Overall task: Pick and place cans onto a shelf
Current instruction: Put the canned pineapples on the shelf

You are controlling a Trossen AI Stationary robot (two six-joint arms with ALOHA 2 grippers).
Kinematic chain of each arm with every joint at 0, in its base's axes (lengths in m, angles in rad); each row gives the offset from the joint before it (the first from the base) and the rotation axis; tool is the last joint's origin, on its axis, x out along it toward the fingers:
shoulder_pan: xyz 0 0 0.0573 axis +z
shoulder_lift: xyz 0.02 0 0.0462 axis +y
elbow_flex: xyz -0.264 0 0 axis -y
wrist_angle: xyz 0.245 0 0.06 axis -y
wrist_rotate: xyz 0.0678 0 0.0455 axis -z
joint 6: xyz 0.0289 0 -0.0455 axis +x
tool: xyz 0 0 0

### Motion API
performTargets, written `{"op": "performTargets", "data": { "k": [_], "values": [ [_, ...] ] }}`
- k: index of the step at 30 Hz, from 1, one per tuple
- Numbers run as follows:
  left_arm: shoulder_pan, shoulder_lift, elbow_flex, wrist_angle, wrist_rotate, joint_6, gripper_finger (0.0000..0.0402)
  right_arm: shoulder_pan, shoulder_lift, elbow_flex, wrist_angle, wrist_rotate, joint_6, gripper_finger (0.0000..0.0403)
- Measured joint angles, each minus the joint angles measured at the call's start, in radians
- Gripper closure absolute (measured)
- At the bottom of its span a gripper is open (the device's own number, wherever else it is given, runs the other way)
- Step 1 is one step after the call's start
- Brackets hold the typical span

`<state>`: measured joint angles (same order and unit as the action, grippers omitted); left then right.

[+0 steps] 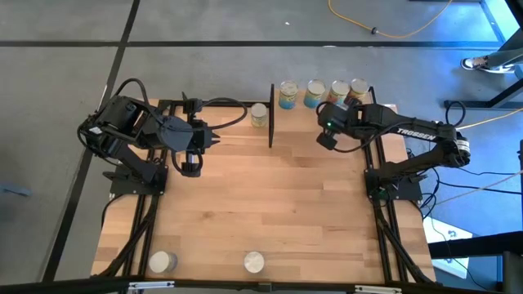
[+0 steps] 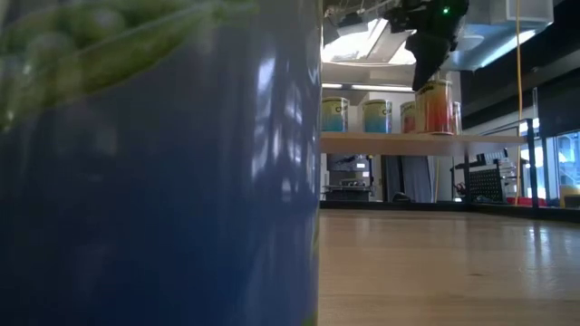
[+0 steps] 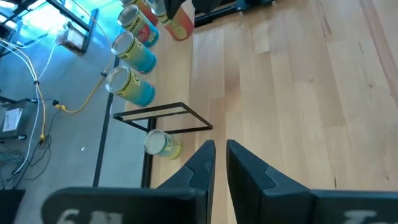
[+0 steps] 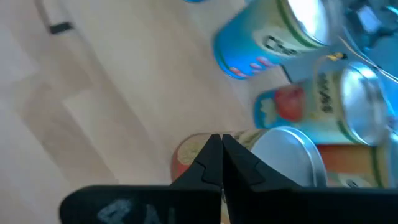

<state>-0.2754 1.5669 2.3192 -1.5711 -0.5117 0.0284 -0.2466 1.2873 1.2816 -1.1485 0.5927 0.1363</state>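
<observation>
A: What is seen nearest the camera?
B: A blue can (image 2: 159, 181), with green at its top, is pressed close and fills the left half.

A: And farther off?
B: A light-wood shelf (image 2: 399, 142) is raised above the table (image 2: 453, 263). Five cans (image 2: 375, 116) are stood on it. The right gripper (image 2: 426, 80) is hung just above the orange can (image 2: 437, 107), fingers closed.

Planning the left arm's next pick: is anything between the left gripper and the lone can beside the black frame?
Nothing visible does. Only bare tabletop lies between the left gripper and the lone can; the black frame stands on the can's far side, away from the gripper.
</observation>
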Motion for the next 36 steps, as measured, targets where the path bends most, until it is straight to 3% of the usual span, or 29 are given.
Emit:
{"op": "performTargets", "data": {
  "k": [7, 14, 36],
  "values": [
    [0.000, 0.000, 0.000, 0.000, 0.000, 0.000, 0.0368, 0.000, 0.000, 0.000, -0.068, 0.065, 0.068, 0.0402],
    [0.000, 0.000, 0.000, 0.000, 0.000, 0.000, 0.0368, 0.001, 0.000, 0.000, 0.055, -0.092, -0.038, 0.0402],
    [0.000, 0.000, 0.000, 0.000, 0.000, 0.000, 0.0368, -0.146, 0.000, 0.000, -0.006, -0.086, -0.031, 0.0402]
  ]
}}
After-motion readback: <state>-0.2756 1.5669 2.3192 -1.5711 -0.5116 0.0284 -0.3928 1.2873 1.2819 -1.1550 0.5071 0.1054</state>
